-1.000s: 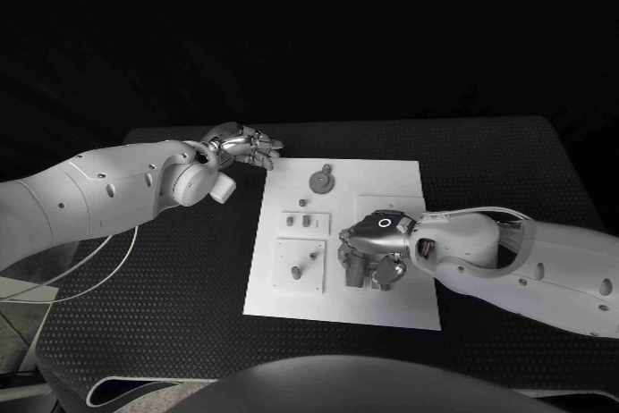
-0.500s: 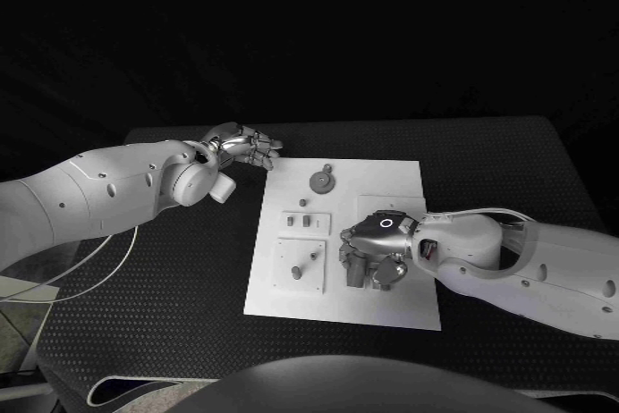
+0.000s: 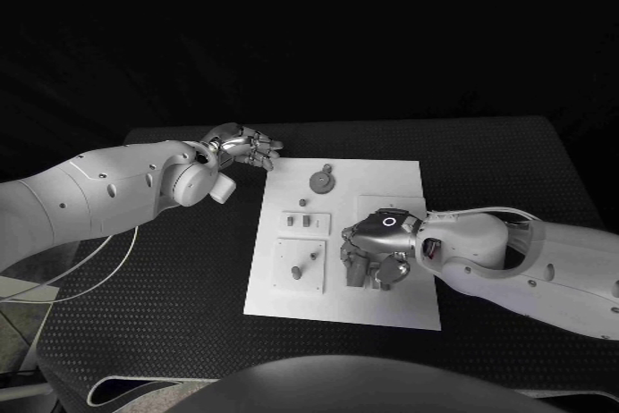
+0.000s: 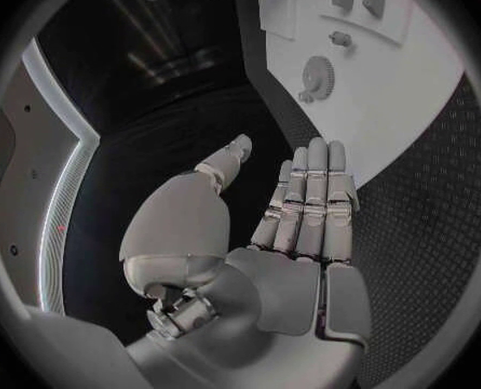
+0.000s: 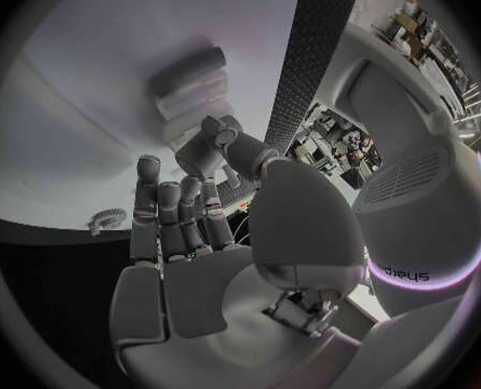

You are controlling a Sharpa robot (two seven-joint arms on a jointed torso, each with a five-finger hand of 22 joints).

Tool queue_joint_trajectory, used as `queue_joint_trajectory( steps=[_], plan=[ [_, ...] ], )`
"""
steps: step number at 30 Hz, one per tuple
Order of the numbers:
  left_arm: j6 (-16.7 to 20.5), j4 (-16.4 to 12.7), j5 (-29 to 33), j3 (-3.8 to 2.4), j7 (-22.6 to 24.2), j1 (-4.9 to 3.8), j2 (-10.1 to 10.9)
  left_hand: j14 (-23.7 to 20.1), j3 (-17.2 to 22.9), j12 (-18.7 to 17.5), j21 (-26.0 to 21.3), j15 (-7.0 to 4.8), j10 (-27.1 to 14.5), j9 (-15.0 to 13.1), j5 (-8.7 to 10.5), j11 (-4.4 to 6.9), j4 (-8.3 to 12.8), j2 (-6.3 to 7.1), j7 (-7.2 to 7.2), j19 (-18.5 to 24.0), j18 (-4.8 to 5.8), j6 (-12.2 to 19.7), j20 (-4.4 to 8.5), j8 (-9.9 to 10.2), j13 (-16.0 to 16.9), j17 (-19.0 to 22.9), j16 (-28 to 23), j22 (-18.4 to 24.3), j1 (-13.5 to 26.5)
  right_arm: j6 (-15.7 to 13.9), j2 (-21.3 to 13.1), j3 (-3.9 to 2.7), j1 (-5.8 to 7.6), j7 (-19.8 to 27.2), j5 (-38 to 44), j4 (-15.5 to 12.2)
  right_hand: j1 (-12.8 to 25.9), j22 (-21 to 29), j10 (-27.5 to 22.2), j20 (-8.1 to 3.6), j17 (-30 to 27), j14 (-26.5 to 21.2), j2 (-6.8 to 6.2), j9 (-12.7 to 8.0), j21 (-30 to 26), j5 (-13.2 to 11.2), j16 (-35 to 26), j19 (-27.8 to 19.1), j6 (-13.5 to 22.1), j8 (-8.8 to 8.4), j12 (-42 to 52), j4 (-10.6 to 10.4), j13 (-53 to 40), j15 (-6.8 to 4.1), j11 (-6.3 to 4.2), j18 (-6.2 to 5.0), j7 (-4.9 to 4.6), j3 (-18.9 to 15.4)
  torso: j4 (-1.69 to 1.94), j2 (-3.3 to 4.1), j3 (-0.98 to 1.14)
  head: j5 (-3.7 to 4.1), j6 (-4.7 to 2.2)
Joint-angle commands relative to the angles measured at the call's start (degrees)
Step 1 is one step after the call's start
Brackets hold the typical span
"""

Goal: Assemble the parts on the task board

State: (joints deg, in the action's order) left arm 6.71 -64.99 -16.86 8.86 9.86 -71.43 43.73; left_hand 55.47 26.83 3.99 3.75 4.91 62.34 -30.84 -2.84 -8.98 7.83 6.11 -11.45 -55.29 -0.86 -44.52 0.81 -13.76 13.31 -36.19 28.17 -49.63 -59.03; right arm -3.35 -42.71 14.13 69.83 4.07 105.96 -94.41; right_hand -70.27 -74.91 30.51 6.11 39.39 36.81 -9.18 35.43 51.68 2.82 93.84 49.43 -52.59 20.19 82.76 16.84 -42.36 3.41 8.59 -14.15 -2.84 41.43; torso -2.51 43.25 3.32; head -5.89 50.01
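The tabletop [image 3: 155,341] carries the task board [image 3: 387,185] in its middle, and my right hand [image 3: 371,255] hangs over the board's near right part — far nearer the work than my left hand [image 3: 245,147], which hovers spread and empty off the board's far left corner. The right wrist view shows my fingers [image 5: 159,207] bent over a small part [image 5: 202,160]; whether they pinch it I cannot tell. The left wrist view shows the gear [image 4: 319,78] lying flat — beyond my left fingertips.
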Motion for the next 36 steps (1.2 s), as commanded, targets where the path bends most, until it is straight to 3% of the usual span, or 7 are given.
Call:
queue_joint_trajectory(
  steps=[1,16,25,36],
  plan=[
    [-0.9,0.0,-0.3,-0.02,0.4,0.01,-0.1,0.4,0.0,0.0,0.3,0.01,-0.4,0.0,-0.12,0.08,-0.3,0.21,-0.78,0.4,-0.39,0.3,-0.06,-0.1,-0.1,-0.1,-0.4,0.1,0.3,0.1,0.0,0.00,0.14,0.5,-0.2,-0.1,0.2,-1.0,0.2,-0.27,-0.1,0.4,0.20,0.7,0.3,0.2,0.2,0.3,-3.5,0.62,0.3,-0.2,0.1,-0.02,-0.15,-0.85,-1.94,0.1,0.01,0.01,0.00,-0.03,-0.01],
    [-1.0,0.0,-0.3,-0.01,0.3,0.03,-0.1,0.4,0.0,0.0,0.3,0.01,-0.4,0.0,-0.12,0.08,-0.3,0.21,-0.79,0.4,-0.39,0.3,-0.06,-0.1,-0.1,-0.1,-0.4,0.1,0.3,0.6,-0.8,0.00,1.38,0.6,-2.1,-1.6,0.2,-1.0,0.2,-0.29,-0.1,0.4,0.15,0.7,0.3,0.2,0.2,0.3,-3.6,0.56,0.3,-0.2,0.1,-0.03,-0.16,-0.85,-1.98,0.1,-0.02,0.00,-0.04,-0.01,-0.01],
    [-0.9,0.0,-0.3,-0.01,0.2,0.03,-0.1,0.4,-0.1,0.0,0.3,0.01,-0.5,0.0,-0.13,0.08,-0.3,0.21,-0.79,0.4,-0.40,0.3,-0.06,-0.1,-0.1,-0.1,-0.4,0.1,0.2,2.9,-1.2,0.00,2.49,0.5,-6.9,-2.5,0.2,-1.0,0.2,-0.30,-0.1,0.4,0.17,0.7,0.2,0.2,0.2,0.3,-3.6,0.51,0.3,-0.2,0.1,-0.04,-0.17,-0.85,-2.00,0.2,-0.05,0.01,-0.06,-0.05,-0.01],
    [-1.0,-0.1,-0.3,0.00,0.2,0.03,-0.2,0.4,-0.1,0.0,0.3,0.01,-0.5,0.0,-0.12,0.08,-0.3,0.23,-0.79,0.4,-0.40,0.4,-0.06,-0.2,-0.1,-0.2,-0.5,0.1,0.2,5.6,-0.3,0.01,2.53,0.5,-7.5,-2.1,0.5,-0.9,0.1,-0.26,-0.2,0.3,0.37,0.7,0.1,0.2,0.0,0.1,-3.6,0.23,0.2,-0.2,0.2,-0.03,-0.17,-0.85,-2.05,0.2,-0.05,0.01,-0.04,0.06,-0.01]
  ],
)
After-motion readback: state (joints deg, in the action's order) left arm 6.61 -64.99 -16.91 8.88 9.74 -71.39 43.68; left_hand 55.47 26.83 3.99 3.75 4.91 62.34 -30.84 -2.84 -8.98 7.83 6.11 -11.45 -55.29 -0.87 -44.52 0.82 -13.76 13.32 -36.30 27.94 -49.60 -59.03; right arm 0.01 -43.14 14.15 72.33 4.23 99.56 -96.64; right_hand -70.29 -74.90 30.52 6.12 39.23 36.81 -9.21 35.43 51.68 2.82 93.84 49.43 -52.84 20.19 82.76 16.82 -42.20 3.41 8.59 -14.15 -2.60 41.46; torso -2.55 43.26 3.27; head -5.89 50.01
